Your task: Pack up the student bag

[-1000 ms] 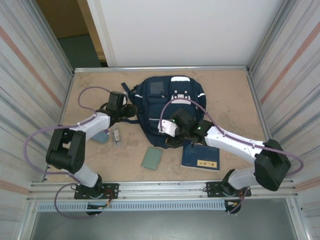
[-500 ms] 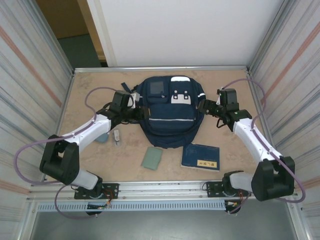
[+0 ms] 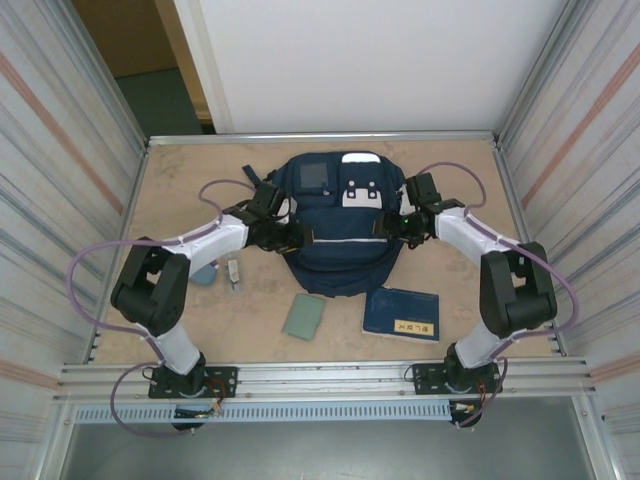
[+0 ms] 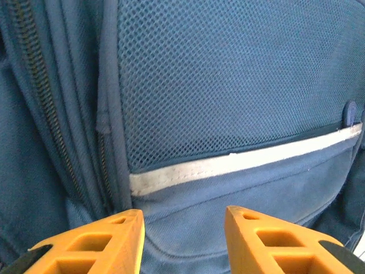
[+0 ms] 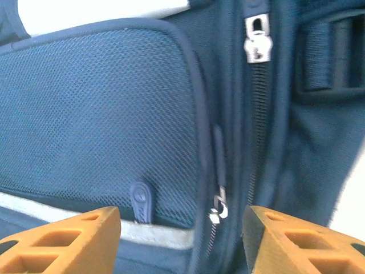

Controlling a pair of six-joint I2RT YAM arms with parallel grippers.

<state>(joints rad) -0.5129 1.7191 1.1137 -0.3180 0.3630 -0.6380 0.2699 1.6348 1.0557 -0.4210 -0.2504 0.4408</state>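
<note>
The navy student bag lies flat in the middle of the table, its grey front panel and white buckle patch facing up. My left gripper is at the bag's left side, open, its orange fingers close over the mesh pocket and white stripe. My right gripper is at the bag's right side, open too. Its fingers straddle a small metal zipper pull beside the mesh; a second silver pull sits higher up.
In front of the bag lie a flat dark blue book with a yellow label, a grey-green pouch, a small white item and a teal object. Striped walls enclose the table on both sides.
Both grippers have closed in on the bag from either side. The right arm swung from the front of the bag out to the right, then in against the bag's right side.
</note>
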